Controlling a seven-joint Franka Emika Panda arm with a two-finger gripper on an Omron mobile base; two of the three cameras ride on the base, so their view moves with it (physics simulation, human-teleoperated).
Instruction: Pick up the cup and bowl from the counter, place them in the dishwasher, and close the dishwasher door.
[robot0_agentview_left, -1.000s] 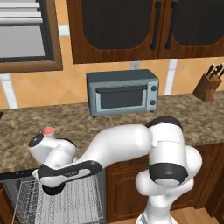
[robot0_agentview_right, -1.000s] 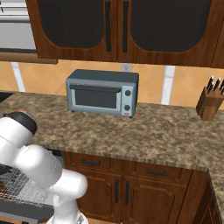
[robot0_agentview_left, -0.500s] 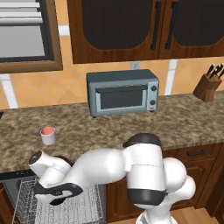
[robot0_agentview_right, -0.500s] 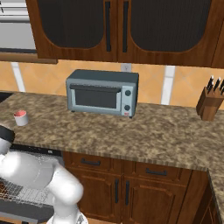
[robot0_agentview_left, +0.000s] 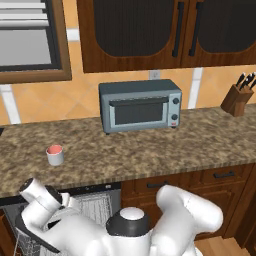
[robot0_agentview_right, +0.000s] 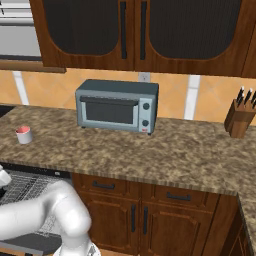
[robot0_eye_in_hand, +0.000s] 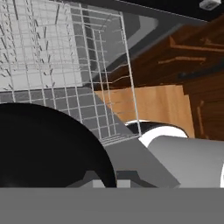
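The cup (robot0_agentview_left: 55, 155) was light grey with pink-red inside, the counter (robot0_agentview_left: 150, 155) brown-speckled, the bowl (robot0_eye_in_hand: 43, 148) black

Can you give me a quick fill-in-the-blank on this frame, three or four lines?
1. The cup stands on the ____, left of the toaster oven.
2. In the hand view, the big round object close to the gripper is the ____, and its colour is black.
3. The white wire rack belongs to the ____, whose door is open.
4. At the right end of the counter stands a wooden block holding ____.

Missing words: counter; bowl; dishwasher; knives
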